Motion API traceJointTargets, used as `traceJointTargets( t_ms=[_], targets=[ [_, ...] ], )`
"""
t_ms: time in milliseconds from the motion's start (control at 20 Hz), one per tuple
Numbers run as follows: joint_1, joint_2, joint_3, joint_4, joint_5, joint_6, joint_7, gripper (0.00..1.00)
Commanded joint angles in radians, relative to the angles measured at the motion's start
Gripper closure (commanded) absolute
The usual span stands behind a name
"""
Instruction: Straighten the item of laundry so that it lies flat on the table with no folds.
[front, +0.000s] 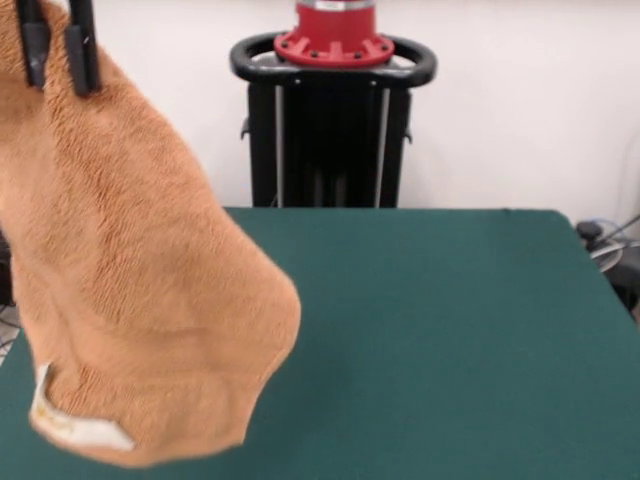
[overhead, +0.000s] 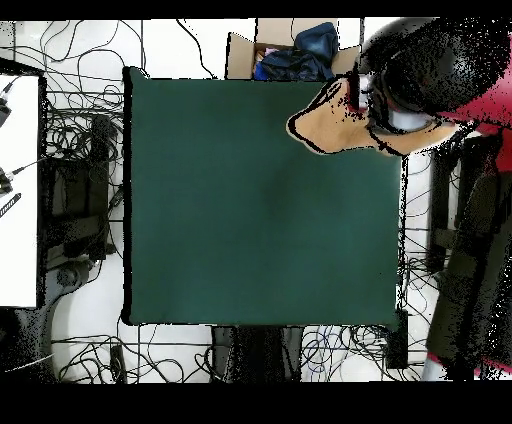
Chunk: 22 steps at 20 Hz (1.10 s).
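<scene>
**Hanging towel held above the table's corner**

Hanging from the gripper (front: 58, 50), the orange-tan terry towel (front: 130, 290) is lifted clear of the green table (front: 450, 330) and is the landmark for this entry.

Hidden or cut off:
- Towel: its upper part runs out past the top and left edges of the front view. In the overhead view only a tan patch (overhead: 335, 120) shows, the rest lying under the arm (overhead: 440, 70).
- Gripper: only two black fingers (front: 82, 45) enter at the top edge of the front view, above the towel's upper part. The gripper body is out of frame, and in the overhead view it cannot be made out under the arm.
- Woven band stripes: not discernible.
- Pedestal (front: 335, 130): black, with a red collar, behind and to the right of the towel in the front view; its top is cut off.

Towel, orientation:
- Long axis runs steeply downward from the fingers, leaning toward the lower right in the front view.
- Bunched and draped, with soft folds; lower end rounded.
- Small white label (front: 70, 420) at the towel's lower left edge.
- Whether the lower end touches the table cannot be told.
- Overhead view: the towel sits at the table's edge near one corner, partly beyond it.

Gripper, state:
- Fingers stand close together, upright, pinching the towel's upper part between them.

Beside the towel:
- Cardboard box (overhead: 290, 55) holding dark blue cloth, just off the table's edge in the overhead view.
</scene>
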Motion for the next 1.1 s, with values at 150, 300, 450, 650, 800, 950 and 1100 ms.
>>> traceJointTargets(
  t_ms=[150,300,450,650,800,950,1100],
  targets=[
    [0.070,0.187,0.058,-0.199,-0.057,0.025,0.020,1.00],
    [0.109,0.291,0.034,-0.319,-0.107,0.062,0.063,1.00],
    [0.126,0.326,0.004,-0.311,-0.116,0.019,0.112,1.00],
    [0.126,0.324,-0.014,-0.263,-0.100,-0.031,0.124,1.00],
    [0.125,0.340,-0.026,-0.249,-0.095,-0.061,0.140,1.00],
    [0.128,0.349,-0.052,-0.198,-0.095,-0.107,0.180,1.00],
    [0.131,0.308,-0.084,-0.064,-0.089,-0.172,0.204,1.00]
  ],
)
